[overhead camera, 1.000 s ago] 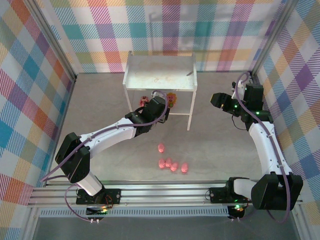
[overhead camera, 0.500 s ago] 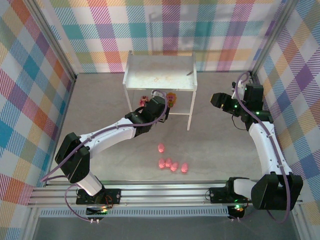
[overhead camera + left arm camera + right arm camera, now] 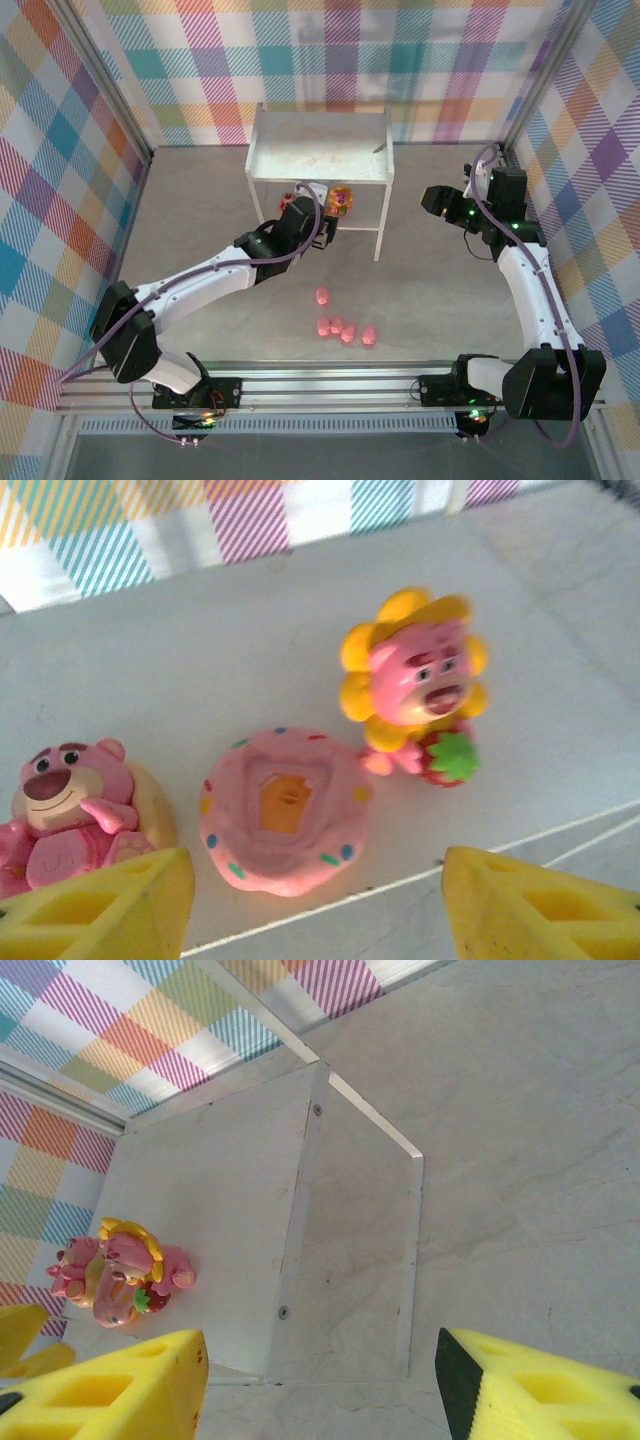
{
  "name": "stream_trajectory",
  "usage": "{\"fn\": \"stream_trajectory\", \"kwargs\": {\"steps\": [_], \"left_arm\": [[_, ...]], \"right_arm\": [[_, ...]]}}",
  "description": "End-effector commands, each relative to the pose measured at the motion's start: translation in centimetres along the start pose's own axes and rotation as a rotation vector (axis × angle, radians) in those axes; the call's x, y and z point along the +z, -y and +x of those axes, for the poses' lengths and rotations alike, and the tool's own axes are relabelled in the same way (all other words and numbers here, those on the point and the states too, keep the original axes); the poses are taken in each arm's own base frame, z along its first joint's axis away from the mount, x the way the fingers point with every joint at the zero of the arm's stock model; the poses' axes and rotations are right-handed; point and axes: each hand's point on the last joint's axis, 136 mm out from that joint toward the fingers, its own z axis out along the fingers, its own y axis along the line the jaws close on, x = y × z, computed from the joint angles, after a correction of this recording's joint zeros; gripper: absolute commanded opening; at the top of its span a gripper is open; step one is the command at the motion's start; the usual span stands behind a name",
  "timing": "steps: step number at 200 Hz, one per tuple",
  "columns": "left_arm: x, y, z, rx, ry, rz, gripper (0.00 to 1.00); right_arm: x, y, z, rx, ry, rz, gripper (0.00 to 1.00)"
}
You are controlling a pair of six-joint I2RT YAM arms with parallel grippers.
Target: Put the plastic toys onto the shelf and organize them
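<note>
The white shelf (image 3: 320, 145) stands at the table's middle back. On its lower tier (image 3: 200, 650) lie a pink ring donut (image 3: 285, 810), a pink-red bear figure (image 3: 65, 805) to its left and a yellow-orange-red flower figure (image 3: 415, 685) to its right. My left gripper (image 3: 312, 197) (image 3: 320, 920) hovers open at that tier's front edge, its yellow fingers (image 3: 100, 910) either side of the donut's near rim, not touching it. Several pink pigs (image 3: 340, 327) lie on the table in front. My right gripper (image 3: 437, 200) (image 3: 320, 1390) stands open and holds nothing, right of the shelf.
The shelf's thin right legs (image 3: 410, 1260) and lower tier (image 3: 220, 1210) lie ahead of the right gripper, with the figures (image 3: 125, 1270) at the tier's far side. Plaid walls (image 3: 60, 200) close in the left, back and right. A metal rail (image 3: 320, 385) runs along the near edge.
My left arm has swung its elbow leftward and the gripper has edged a little left and up, away from the lower tier, its fingers slightly narrower. The right arm has not moved.
</note>
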Motion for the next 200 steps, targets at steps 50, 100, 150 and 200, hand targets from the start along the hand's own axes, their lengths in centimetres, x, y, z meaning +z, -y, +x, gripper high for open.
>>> {"fn": "stream_trajectory", "kwargs": {"steps": [50,100,150,200], "left_arm": [[-9.3,1.6,-4.0,-0.058,0.167,0.148,0.6],[-14.0,-6.2,-1.8,-0.195,0.23,-0.067,0.54],[-14.5,-12.6,4.0,-0.334,0.21,-0.259,0.57],[-13.1,-15.1,6.9,-0.398,0.16,-0.324,0.58]], "right_arm": [[-0.4,-1.0,-0.7,-0.04,0.018,-0.027,0.57],[-0.4,-0.8,-0.5,-0.039,0.019,-0.024,0.45],[1.7,-1.7,-0.8,0.011,-0.011,-0.138,0.38],[5.5,-2.3,-1.4,0.059,-0.088,-0.307,0.37]]}}
